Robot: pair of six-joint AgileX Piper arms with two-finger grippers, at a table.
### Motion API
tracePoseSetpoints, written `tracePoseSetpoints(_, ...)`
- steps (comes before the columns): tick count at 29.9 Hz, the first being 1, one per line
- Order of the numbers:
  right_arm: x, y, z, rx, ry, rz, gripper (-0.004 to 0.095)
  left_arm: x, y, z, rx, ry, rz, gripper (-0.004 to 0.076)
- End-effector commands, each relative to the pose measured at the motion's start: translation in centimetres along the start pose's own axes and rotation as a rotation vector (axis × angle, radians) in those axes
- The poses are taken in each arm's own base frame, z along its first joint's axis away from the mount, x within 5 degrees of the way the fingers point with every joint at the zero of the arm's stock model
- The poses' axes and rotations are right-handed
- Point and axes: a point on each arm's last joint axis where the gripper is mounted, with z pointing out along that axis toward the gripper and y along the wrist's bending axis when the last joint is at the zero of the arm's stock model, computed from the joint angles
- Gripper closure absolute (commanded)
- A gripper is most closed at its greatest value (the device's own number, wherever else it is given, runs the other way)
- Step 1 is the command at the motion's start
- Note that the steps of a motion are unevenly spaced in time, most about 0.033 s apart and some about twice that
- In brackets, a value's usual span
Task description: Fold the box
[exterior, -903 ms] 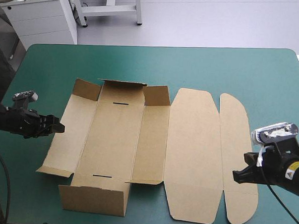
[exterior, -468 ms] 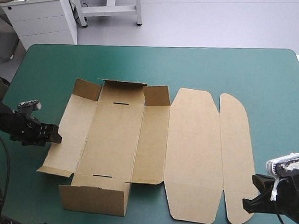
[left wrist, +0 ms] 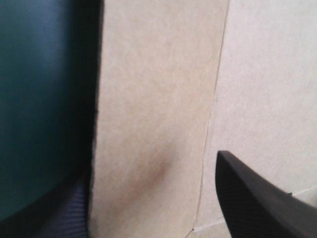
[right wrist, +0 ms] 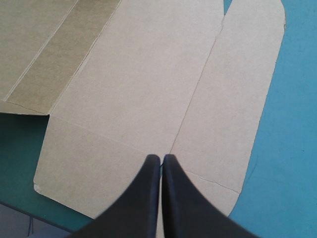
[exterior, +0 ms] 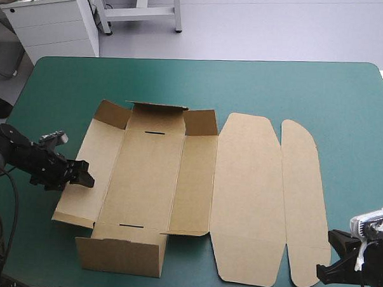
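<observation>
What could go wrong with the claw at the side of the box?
1. The left gripper is open astride the edge of the box's left panel. If it closes crookedly, it might crease the panel off its fold line.
2. The right gripper is shut near the lid's corner and seems not to press it, so a pull could slide the whole box over the teal-green cover.

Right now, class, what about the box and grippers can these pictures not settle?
1. Left wrist view: one left gripper finger is blurred in shadow at the box's edge; contact unclear.
2. High view: right gripper small and dark; how far above the box, unclear.
3. High view: near wall hides its inner face.
</observation>
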Motion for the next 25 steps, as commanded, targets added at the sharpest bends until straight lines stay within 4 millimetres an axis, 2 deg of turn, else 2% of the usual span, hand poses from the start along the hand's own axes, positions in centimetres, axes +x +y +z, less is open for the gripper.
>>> tracePoseSetpoints(1,-0.9,0.1,-0.4,0.002,-0.068,0.004,0.0909,1.3,-2.0,0.0,0.042,0.089,0.009,0.0262)
tracePoseSetpoints(5,-0.9,0.1,-0.4,0.001,-0.068,0.014,0.0909,1.9,-2.5,0.7,0.05,0.119,0.021,0.0262)
tracePoseSetpoints(9,-1.0,0.1,-0.4,0.001,-0.072,0.014,0.0909,2.1,-3.1,0.1,0.07,0.086,0.022,0.0279)
tracePoseSetpoints(17,-1.2,0.1,-0.4,0.001,-0.097,0.014,0.0909,2.4,-4.6,-1.0,0.133,0.01,0.001,0.0436)
tracePoseSetpoints(21,-1.2,0.1,-0.4,0.0,-0.097,0.018,0.0909,3.0,-4.6,-0.2,0.161,0.033,-0.021,0.0479)
tracePoseSetpoints(25,-1.2,0.1,-0.4,0.0,-0.097,0.018,0.0909,3.7,-4.8,0.7,0.161,0.078,-0.019,0.0486)
